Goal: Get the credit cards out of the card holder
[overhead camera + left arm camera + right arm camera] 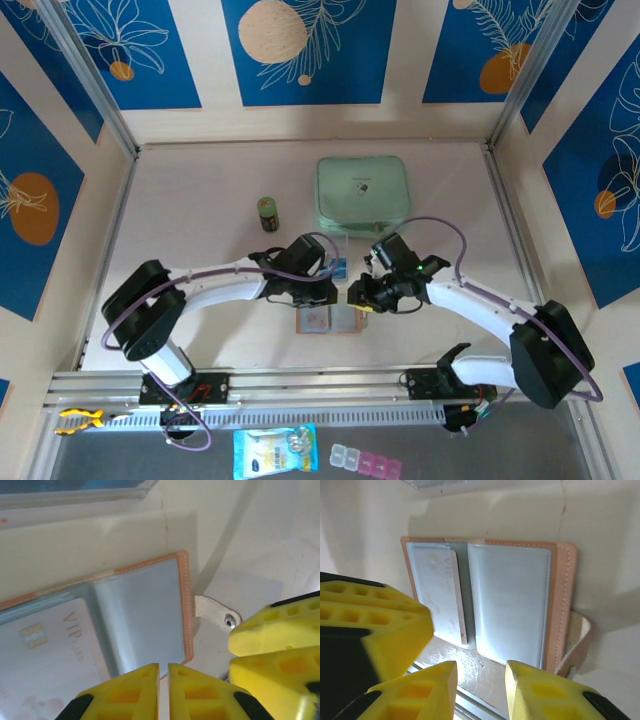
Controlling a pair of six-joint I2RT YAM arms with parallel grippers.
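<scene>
We find tan leather-like bifold card holder [330,320] lying open, 6 o'clock of mint-green zip case [362,192]; left gripper [163,680] closed at its edge, right gripper [481,680] parted, empty. Pale VIP-printed plastic card [55,645] sits pocketed. Extraction in hand, we judge: next, pinch card's exposed edge, slide out

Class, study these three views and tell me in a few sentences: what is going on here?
Two robot arms meet over the open card holder. The left gripper sits at the holder's edge with its jaws shut; whether it pinches the edge is unclear. The right gripper is beside it, jaws apart, holding nothing. A pale card marked VIP is in one pocket; the other pocket looks empty.
</scene>
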